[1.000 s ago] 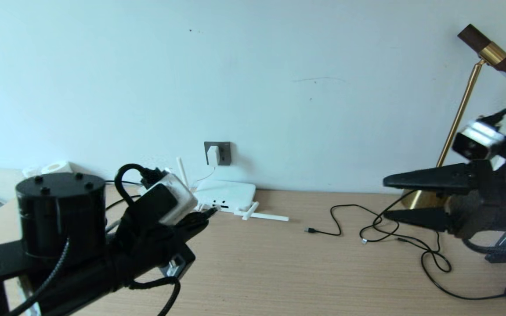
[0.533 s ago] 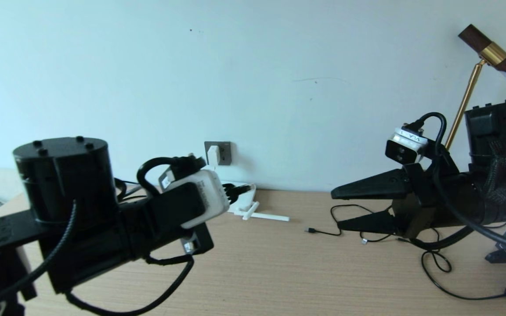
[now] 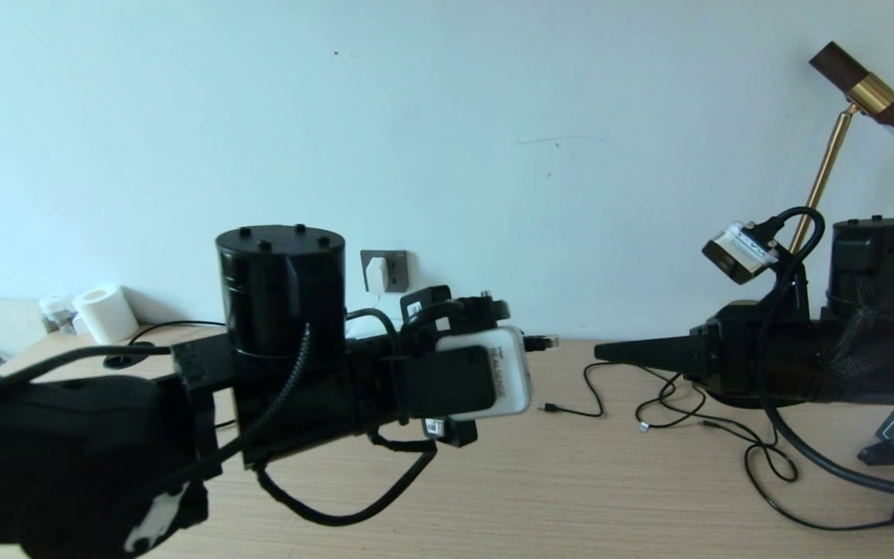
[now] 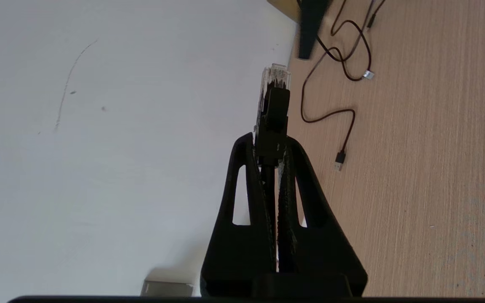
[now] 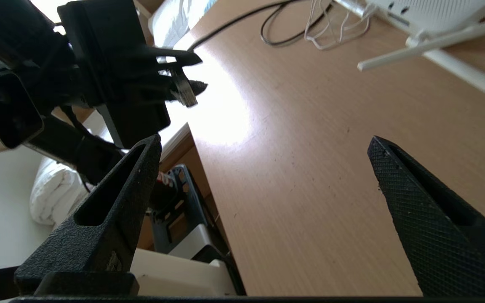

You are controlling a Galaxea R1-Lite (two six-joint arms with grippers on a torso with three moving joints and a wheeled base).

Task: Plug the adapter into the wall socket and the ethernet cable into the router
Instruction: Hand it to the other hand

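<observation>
Your left claw [image 4: 274, 147] is pinching the ethernet cable [image 4: 274, 97] just behind its clear plug, tip pointing out for a port. Your right claw [image 5: 263, 168] hangs spread, holding nothing, over the desk [image 3: 571, 481]. The adapter [image 3: 375, 273] already fills the wall socket [image 3: 394, 270]; the router [image 5: 432, 12] lies by the far wall, ports facing you.

Home room: wooden desk [image 3: 571, 481], brass lamp [image 3: 823, 182], toilet roll [image 3: 105, 313], white wall [image 3: 447, 116].

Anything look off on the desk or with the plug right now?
Slightly: the left gripper, shut on the ethernet cable, points its plug toward the right gripper, away from the router. One router antenna lies flat on the desk. The adapter sits in the wall socket.
</observation>
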